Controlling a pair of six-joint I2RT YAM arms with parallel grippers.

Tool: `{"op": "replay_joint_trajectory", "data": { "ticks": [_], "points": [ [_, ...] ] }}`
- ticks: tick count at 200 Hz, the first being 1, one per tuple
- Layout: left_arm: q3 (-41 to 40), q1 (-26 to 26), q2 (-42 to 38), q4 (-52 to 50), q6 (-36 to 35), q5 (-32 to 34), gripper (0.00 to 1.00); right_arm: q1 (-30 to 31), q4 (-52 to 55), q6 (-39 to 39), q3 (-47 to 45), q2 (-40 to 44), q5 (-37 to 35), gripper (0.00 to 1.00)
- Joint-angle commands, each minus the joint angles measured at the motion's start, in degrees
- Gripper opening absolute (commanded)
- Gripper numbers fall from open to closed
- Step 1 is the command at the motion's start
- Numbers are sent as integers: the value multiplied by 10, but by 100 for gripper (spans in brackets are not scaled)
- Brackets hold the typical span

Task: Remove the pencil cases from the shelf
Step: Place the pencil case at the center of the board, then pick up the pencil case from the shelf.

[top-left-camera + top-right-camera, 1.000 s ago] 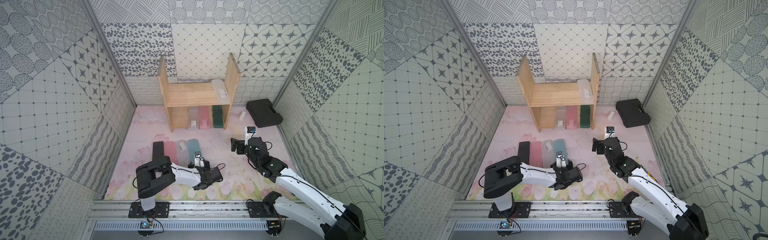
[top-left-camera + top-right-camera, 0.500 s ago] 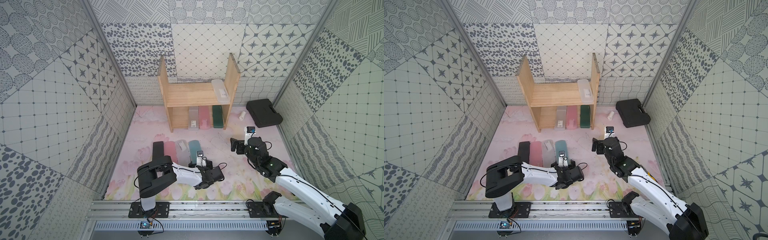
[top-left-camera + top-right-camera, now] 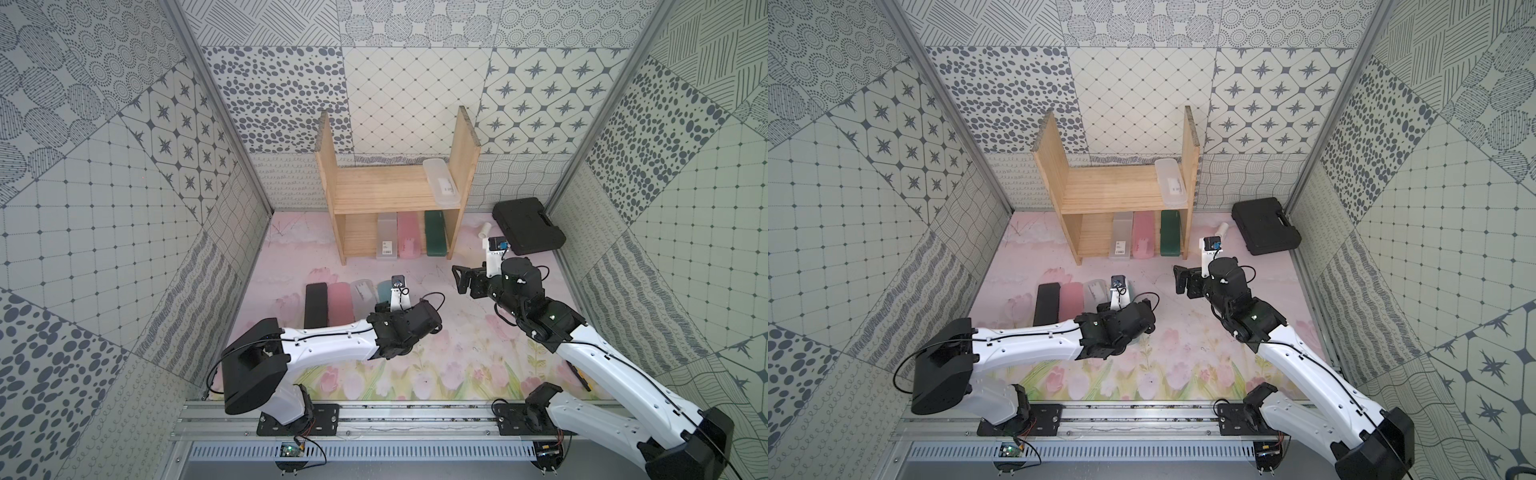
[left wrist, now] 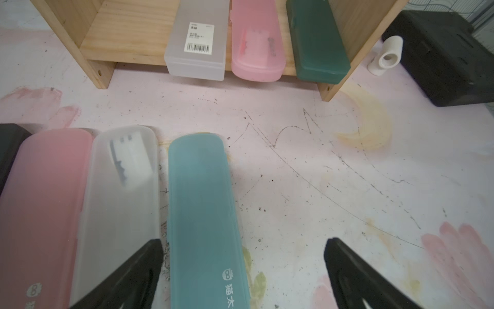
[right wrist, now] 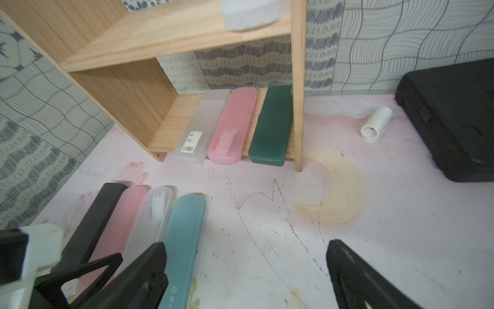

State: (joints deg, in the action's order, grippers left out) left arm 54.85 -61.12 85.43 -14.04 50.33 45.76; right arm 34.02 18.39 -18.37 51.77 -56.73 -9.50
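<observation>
The pine shelf point(image 3: 395, 195) stands at the back. A frosted clear pencil case point(image 3: 440, 183) lies on its upper board. On the lower board lie a clear labelled case point(image 4: 196, 40), a pink one point(image 4: 256, 45) and a dark green one point(image 4: 318, 42). On the mat, side by side, lie a black case point(image 3: 316, 303), a pink case point(image 3: 340, 303), a clear case point(image 3: 361, 297) and a blue case point(image 4: 203, 214). My left gripper point(image 4: 243, 240) is open over the blue case's near end and grips nothing. My right gripper point(image 3: 461, 280) hangs open and empty over the mat, facing the shelf.
A big black tool case point(image 3: 528, 226) lies at the back right, with a small white cylinder point(image 3: 484, 230) between it and the shelf. Patterned walls close in three sides. A metal rail point(image 3: 374, 415) runs along the front.
My left gripper has opened and let go of the blue case, which now rests on the mat beside the clear one. The right arm has risen a little.
</observation>
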Motion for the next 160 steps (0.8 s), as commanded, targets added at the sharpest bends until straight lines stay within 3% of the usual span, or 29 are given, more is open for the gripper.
{"op": "replay_joint_trajectory", "data": {
  "ticks": [1, 70, 110, 160],
  "points": [
    [-22, 49, -94, -18, -138, -108, 99, -2, 28, 22, 73, -39, 28, 98],
    [-112, 218, -282, -27, -231, -254, 99, -2, 95, 30, 294, -214, -36, 98],
    [-175, 230, -323, 35, -246, -260, 99, -2, 95, 39, 377, -290, -88, 98],
    [-194, 230, -353, 35, -249, -232, 99, -20, 95, 22, 452, -365, -77, 98]
  ]
}}
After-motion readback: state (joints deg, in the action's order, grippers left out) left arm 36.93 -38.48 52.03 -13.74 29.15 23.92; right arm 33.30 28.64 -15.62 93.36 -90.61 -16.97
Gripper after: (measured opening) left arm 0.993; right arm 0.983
